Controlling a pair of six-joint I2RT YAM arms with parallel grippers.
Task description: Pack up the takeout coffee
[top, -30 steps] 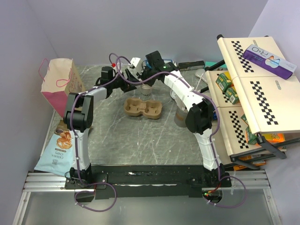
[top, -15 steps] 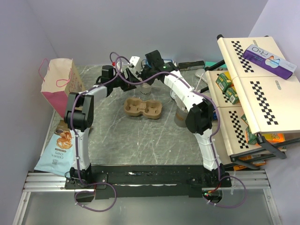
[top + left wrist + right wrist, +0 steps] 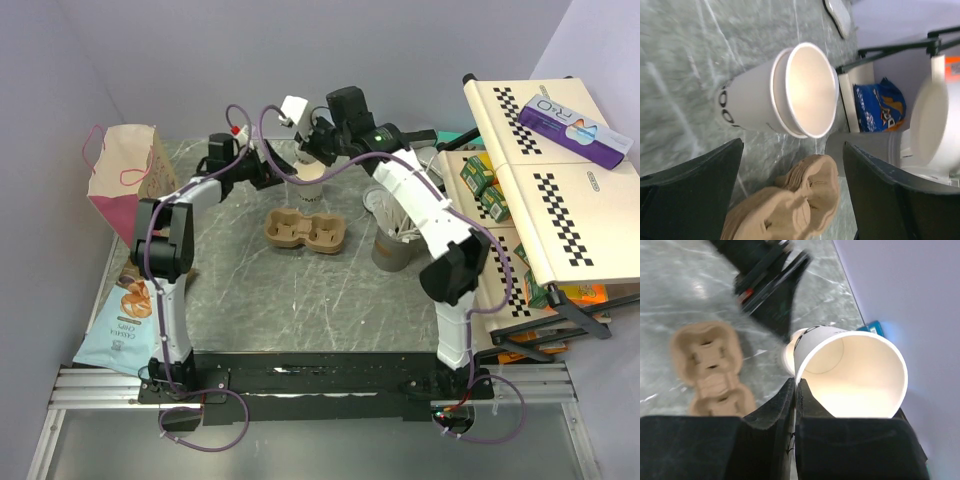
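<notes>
Right hand [image 3: 796,385]: fingers closed together, pinching the near rim of the paper cup [image 3: 850,375]

Paper cup: off-white outside, cream inside, tilted with its mouth toward the right wrist camera; it sits over the far middle of the table [image 3: 300,300], just beyond the cardboard tray [image 3: 305,232]. A second white rim shows close behind it (in the left wrist view, two rims appear, one set inside the other). The paper cup's base is off the table

Left hand [image 3: 792,145]: fingers spread wide, holding nothing, pointed at the side of the paper cup and apart from it

Cardboard tray: brown, two wells, lying flat on the table between the paper cup and the arm bases

Lid [image 3: 932,125]: round, white, beside the grey cup [image 3: 393,250], apart from the paper cup

Grey cup: upright, to the right of the cardboard tray, thin sticks standing in it

Pink paper bag [image 3: 125,175]: upright, far left corner of the table

Snack packet [image 3: 120,320]: flat, at the table's left edge
</notes>
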